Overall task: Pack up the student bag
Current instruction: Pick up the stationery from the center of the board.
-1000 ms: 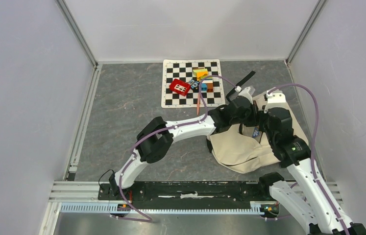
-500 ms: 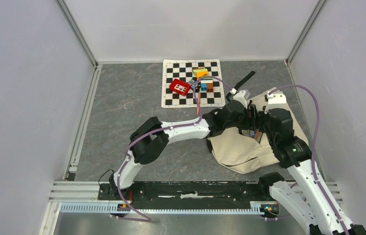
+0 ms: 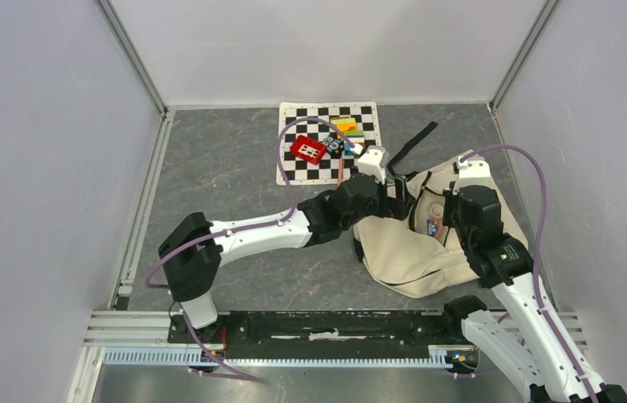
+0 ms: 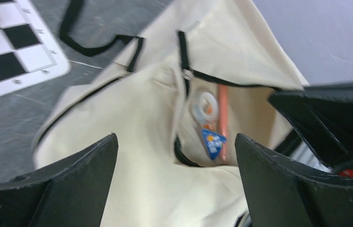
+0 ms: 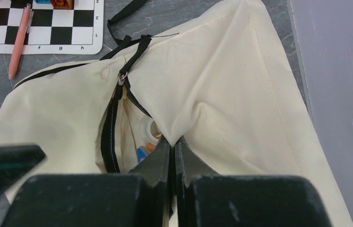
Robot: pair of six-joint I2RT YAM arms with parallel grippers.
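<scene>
Under both my arms lies a grey, stone-patterned counter (image 3: 209,168), closed in by pale walls (image 3: 41,126) on three sides, with a metal rail (image 3: 293,353) along the near edge where my bases are bolted. At the far middle a chessboard mat (image 3: 289,172) lies flat. On it are a red block (image 3: 308,149) and a cluster of coloured blocks (image 3: 345,126), and a salmon pen (image 5: 19,42) lies across its near edge and onto the counter.

To the right of the mat, the student bag (image 3: 402,252) sprawls on the counter, cream with black trim. One black strap (image 3: 415,138) trails toward the far wall. Its zipper (image 5: 110,127) is parted.

My right gripper (image 5: 172,146) is pressed together on a fold of the bag's cream fabric beside the opening. My left gripper (image 4: 174,142) is spread wide above the bag's mouth and pinches nothing.

Through the gap I see a white roll (image 4: 205,105), a blue tag (image 4: 212,142) and an orange stick (image 4: 222,118) lying inside. From the left wrist, the right gripper's black body crowds the right side of the opening. From the right wrist, the pinched fold covers much of the inside. My left arm stretches across the counter between the mat and the bag.
</scene>
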